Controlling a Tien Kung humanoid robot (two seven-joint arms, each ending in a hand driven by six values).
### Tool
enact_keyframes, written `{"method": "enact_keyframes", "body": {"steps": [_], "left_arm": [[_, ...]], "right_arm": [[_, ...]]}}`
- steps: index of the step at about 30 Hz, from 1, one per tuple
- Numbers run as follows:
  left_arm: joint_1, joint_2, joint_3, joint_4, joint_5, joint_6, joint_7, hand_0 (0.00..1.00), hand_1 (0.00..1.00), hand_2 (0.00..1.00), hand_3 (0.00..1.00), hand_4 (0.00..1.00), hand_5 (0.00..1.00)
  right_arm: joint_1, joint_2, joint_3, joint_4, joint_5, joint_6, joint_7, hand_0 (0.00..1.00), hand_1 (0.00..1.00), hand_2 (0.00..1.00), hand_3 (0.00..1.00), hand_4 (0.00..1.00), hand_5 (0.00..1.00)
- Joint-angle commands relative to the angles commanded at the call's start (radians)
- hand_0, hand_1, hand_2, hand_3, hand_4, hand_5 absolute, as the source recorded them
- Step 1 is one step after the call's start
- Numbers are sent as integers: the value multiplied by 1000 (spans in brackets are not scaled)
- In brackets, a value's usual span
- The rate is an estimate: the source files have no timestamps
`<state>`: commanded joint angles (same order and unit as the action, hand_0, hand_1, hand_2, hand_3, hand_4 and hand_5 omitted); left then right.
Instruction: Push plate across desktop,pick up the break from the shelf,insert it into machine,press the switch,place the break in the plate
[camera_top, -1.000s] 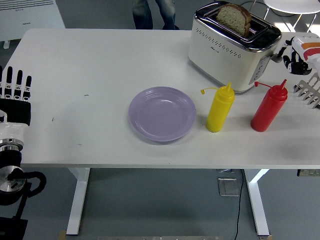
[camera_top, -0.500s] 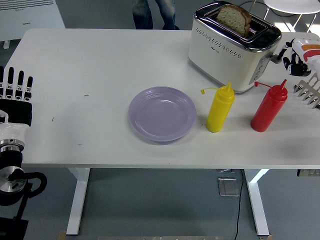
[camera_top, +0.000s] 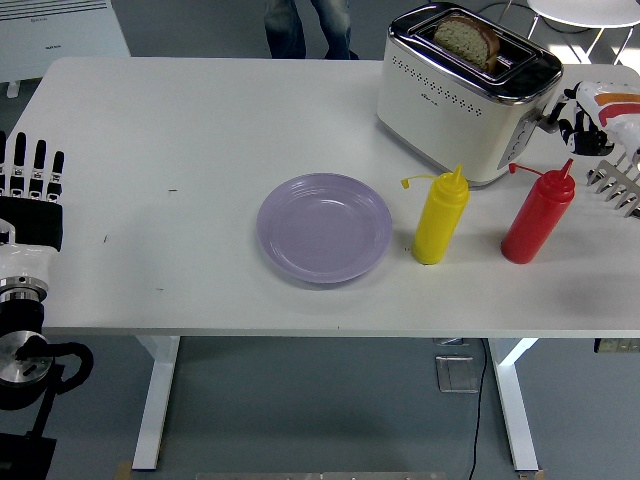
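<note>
A slice of brown bread (camera_top: 466, 37) sits partly sunk in a slot of the cream and chrome toaster (camera_top: 455, 100) at the back right. The lilac plate (camera_top: 325, 227) lies empty mid-table. My right hand (camera_top: 578, 112) is at the toaster's right end, its dark fingers curled against the side lever (camera_top: 548, 117). Whether they grip the lever or only press on it is unclear. At the left edge my left hand (camera_top: 30, 175) is held above the table, fingers straight and holding nothing.
A yellow squeeze bottle (camera_top: 440, 216) and a red squeeze bottle (camera_top: 539, 213) stand in front of the toaster. A metal rack (camera_top: 616, 186) pokes in at the right edge. A person's legs (camera_top: 305, 25) show beyond the far edge.
The bread has sunk lower into the toaster slot. My right hand has shifted slightly left and down against the lever. The left arm has not moved.
</note>
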<state>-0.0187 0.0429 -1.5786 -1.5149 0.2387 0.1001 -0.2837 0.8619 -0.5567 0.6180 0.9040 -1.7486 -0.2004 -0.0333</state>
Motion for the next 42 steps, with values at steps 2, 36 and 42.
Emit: {"method": "enact_keyframes", "body": {"steps": [2,36,42], "left_arm": [[0,0,0,0,0,0,0,885,890,880,779,543,998],[-3,-1,1,1,-1,1,-1,885,890,880,779,544,998],[-3,-1,3,1,-1,1,-2,885,890,880,780,544,998]], "right_arm": [[0,4,-4,-8,4,0,0,180,144,220,505,481,2],[-34,5,107,-5,-9,13,-16,178,142,219,522,477,2],[-54,-24,176,43,-38,48,-48,180,145,222,598,459,2]]}}
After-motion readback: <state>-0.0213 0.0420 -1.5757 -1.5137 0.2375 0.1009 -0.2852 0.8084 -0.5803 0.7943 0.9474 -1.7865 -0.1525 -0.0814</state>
